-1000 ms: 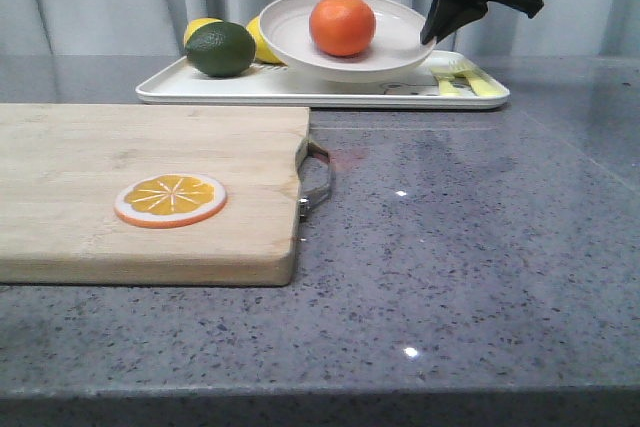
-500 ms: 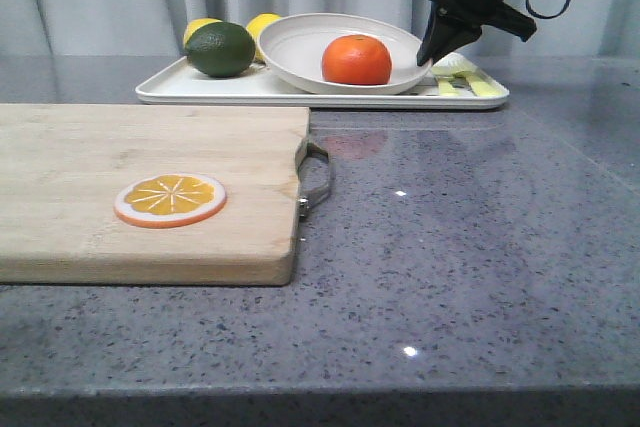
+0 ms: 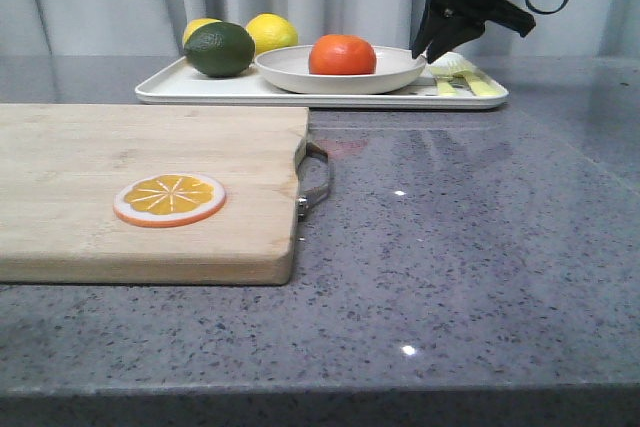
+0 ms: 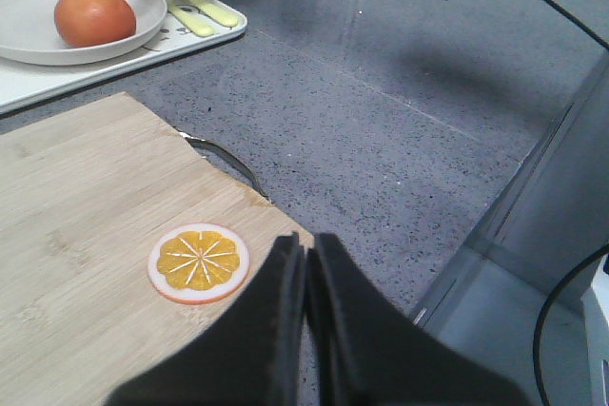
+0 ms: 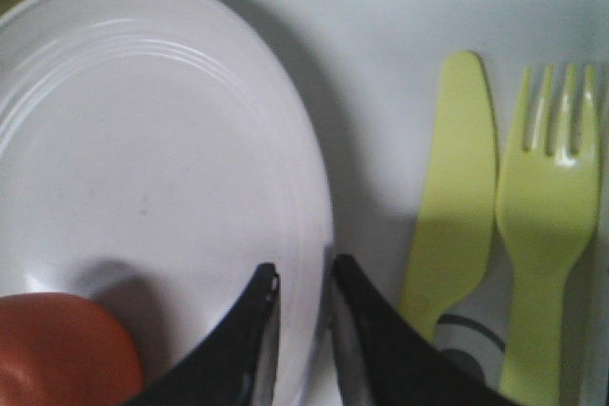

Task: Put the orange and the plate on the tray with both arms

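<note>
Plate (image 3: pixel 340 70) with orange (image 3: pixel 342 54) on tray (image 3: pixel 200 92); right gripper (image 3: pixel 424 49) at plate rim.

Tray: far side of the grey table (image 3: pixel 470 237), at 12 o'clock from the board (image 3: pixel 140 187). Plate: lies flat on tray, centre-right. Orange: inside plate. Lime (image 3: pixel 220 49) and two lemons (image 3: pixel 271 31): on tray at 9 to 10 o'clock from plate. Cutlery: on tray at 3 o'clock from plate. Right gripper: fingers (image 5: pixel 249 349) straddle the plate's rim at its 3 o'clock edge, one inside, one outside, a narrow gap between them; whether they press the rim, cannot tell. Left gripper (image 4: pixel 306 263): fingers pressed together, holding nothing, above the board's near corner. Orange slice (image 3: pixel 170 198): flat on board, just beside left fingertips in the wrist view.
</note>
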You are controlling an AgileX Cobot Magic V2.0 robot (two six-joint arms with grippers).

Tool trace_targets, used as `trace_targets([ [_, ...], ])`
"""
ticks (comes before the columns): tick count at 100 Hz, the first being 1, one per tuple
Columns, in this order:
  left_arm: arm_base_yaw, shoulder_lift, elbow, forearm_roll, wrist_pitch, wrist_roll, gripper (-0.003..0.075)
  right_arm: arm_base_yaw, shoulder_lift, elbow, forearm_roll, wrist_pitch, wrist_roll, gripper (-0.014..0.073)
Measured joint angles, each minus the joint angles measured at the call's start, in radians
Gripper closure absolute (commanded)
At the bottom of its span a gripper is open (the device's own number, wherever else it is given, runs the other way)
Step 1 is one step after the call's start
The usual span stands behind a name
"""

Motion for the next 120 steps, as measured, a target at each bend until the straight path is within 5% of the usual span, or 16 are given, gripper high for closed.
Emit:
trace_targets([
  [39, 0.000, 0.000, 0.000, 0.000, 0.002, 0.000, 0.0741, 0.018, -0.152, -0.002, -0.126, 0.168, -0.021, 0.0665],
  [95, 0.000, 0.000, 0.000, 0.000, 0.058, 0.000, 0.0741, 0.087, -0.319, 0.004, -0.186, 0.221, -0.051, 0.0661],
  [120, 0.000, 0.000, 0.000, 0.000, 0.058, 0.000, 0.0741, 0.087, -0.451, 0.153, -0.187, 0.221, -0.072, 0.0661],
])
